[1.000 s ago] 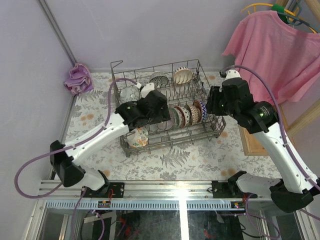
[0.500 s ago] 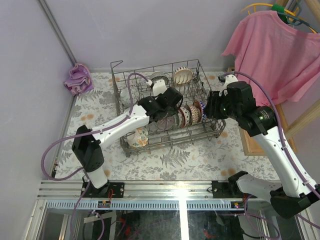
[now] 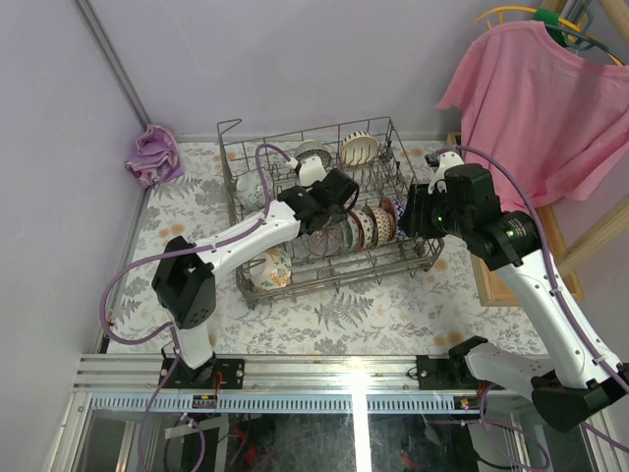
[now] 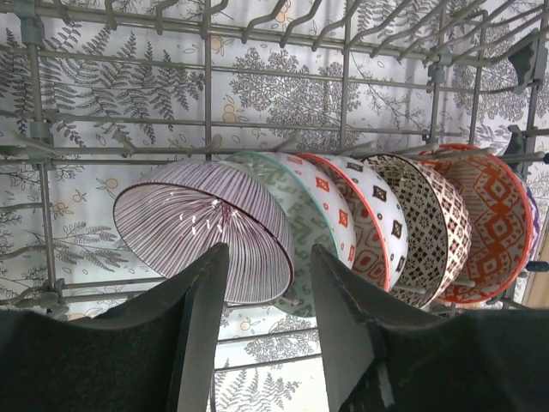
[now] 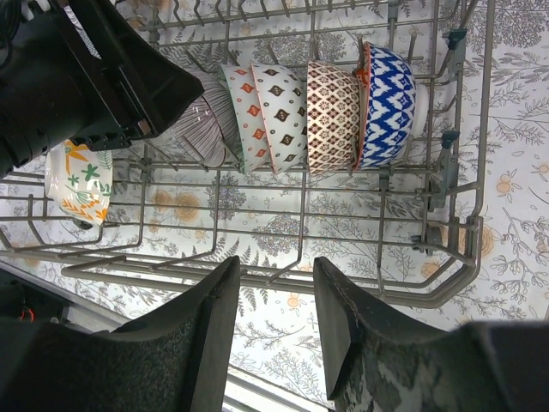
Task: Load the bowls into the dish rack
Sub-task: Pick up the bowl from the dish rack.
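Observation:
The grey wire dish rack (image 3: 334, 280) sits mid-table on the fern-print cloth. A row of bowls (image 3: 369, 226) stands on edge between its tines. From the left they are a purple-striped bowl (image 4: 202, 223), a pale green one (image 4: 300, 215), a white one with red diamonds (image 4: 360, 215), a brown lattice one (image 4: 429, 223) and an orange one (image 4: 489, 223). A blue-and-white bowl (image 5: 390, 103) ends the row. My left gripper (image 4: 268, 257) hovers open just short of the striped bowl, holding nothing. My right gripper (image 5: 276, 270) is open and empty above the rack's near right rim (image 5: 446, 287).
More bowls stand at the rack's back (image 3: 359, 147) and a floral bowl (image 3: 270, 270) sits in its near left corner. A purple cloth (image 3: 152, 154) lies at the far left by the wall. A pink shirt (image 3: 536, 98) hangs at the right above a wooden board (image 3: 491, 280).
My left arm has swung right and deeper over the rack toward the row of bowls, and its jaws have narrowed. The right arm has shifted only slightly.

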{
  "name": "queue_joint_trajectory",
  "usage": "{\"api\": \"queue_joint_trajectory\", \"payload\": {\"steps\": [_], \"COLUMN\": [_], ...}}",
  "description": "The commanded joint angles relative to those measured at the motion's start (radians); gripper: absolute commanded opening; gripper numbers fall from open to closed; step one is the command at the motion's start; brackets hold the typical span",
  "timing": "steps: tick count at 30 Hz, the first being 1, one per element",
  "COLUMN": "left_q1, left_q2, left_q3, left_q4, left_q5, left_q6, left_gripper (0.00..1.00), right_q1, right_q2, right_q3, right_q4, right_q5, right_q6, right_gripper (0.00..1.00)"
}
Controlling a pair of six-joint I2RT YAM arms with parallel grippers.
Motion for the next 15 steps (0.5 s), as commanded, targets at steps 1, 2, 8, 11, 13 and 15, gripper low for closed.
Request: {"api": "queue_joint_trajectory", "payload": {"steps": [1,2,8,11,13,15], "left_q1": [0.016,0.017,0.018,0.018,0.018,0.016], "left_q2": [0.023,0.028,0.047,0.062,0.068,0.076], "left_q3": [0.015,0.015,0.007,0.007,0.007,0.009], "left_q4": [0.062,0.062,0.08,0.09,0.097,0.104], "left_q5": [-0.027,-0.026,-0.009,-0.005,-0.002,0.004], "left_q6": [-0.021,-0.022,-0.026,-0.029,-0.03,-0.032], "left_gripper": [0.41,0.41,0.39,0.39,0.38,0.38], "right_q1": [-0.006,-0.005,-0.006,-0.005,-0.005,-0.005], "right_q2": [-0.021,-0.018,-0.016,-0.019,-0.023,-0.027], "right_q3": [-0.001,0.001,0.0,-0.004,-0.006,-0.013], "right_q4": [0.031,0.03,0.032,0.033,0.032,0.035], "right_q5": [-0.038,-0.039,-0.041,-0.043,-0.045,-0.044], "right_q6": [-0.023,-0.024,-0.027,-0.026,-0.028,-0.029], "right_gripper": [0.47,0.47,0.47,0.47,0.47,0.47]}}
